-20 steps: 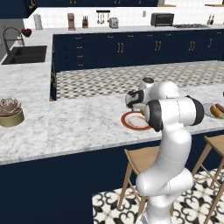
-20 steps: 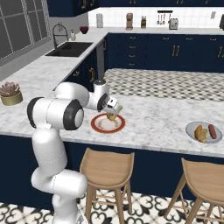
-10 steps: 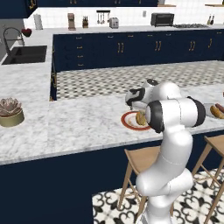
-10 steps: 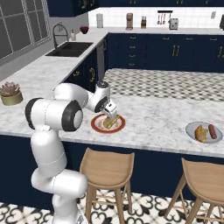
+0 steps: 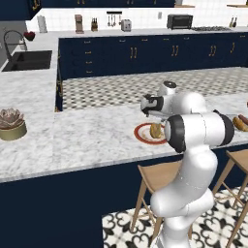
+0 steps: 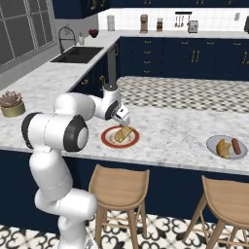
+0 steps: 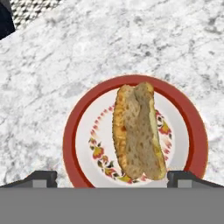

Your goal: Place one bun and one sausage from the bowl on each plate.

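Observation:
The red-rimmed plate [image 7: 70,131] with a pale patterned centre lies on the marble counter, and one toasted bun [image 7: 138,131] rests on it. From the base views this plate [image 6: 108,138] and bun [image 6: 123,134] sit near the counter's front edge. My gripper [image 7: 113,177] hangs open just above the bun with its fingertips spread wide; it points down at the plate [image 6: 122,118]. The grey plate [image 6: 212,144] far to the right carries a bun [image 6: 223,148] and a sausage [image 6: 236,145]. The orange-red bowl is out of view.
A potted succulent [image 5: 10,124] stands at the counter's left end. Two wooden stools [image 6: 119,181] [image 6: 228,194] stand below the front edge. A sink [image 6: 78,54] lies at the back left.
The gripper came down with the bun onto the red-rimmed plate, let it go, and has lifted slightly. The bun now lies on the plate.

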Motion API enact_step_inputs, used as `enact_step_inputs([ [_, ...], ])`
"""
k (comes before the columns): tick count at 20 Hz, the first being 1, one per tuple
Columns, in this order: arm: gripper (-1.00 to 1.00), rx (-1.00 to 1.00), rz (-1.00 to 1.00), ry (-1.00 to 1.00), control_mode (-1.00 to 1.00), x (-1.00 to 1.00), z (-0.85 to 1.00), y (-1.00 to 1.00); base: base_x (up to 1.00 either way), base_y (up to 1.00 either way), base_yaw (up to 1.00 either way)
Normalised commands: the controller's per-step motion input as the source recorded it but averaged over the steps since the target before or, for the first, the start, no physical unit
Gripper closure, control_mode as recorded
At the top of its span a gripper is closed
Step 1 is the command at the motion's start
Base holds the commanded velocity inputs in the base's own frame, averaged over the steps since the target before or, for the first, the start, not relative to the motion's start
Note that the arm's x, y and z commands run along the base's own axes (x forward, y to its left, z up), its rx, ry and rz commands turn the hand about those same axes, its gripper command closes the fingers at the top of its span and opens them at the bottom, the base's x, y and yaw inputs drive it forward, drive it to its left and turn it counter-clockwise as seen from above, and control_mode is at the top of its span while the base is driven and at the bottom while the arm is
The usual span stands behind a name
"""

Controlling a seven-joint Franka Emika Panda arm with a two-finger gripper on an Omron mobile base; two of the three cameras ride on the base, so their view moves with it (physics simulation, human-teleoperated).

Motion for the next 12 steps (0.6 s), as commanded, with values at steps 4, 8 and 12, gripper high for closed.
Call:
enact_step_inputs([
  [4,-1.00,-0.13,0.21,0.00,-1.00,-0.57,0.43,-0.06,0.00,0.00,0.00],
  [8,-1.00,-0.16,0.25,0.01,-1.00,-0.76,0.04,-0.01,0.00,0.00,0.00],
  [12,-1.00,-0.07,0.14,0.03,-1.00,-0.78,0.00,0.00,0.00,0.00,0.00],
])
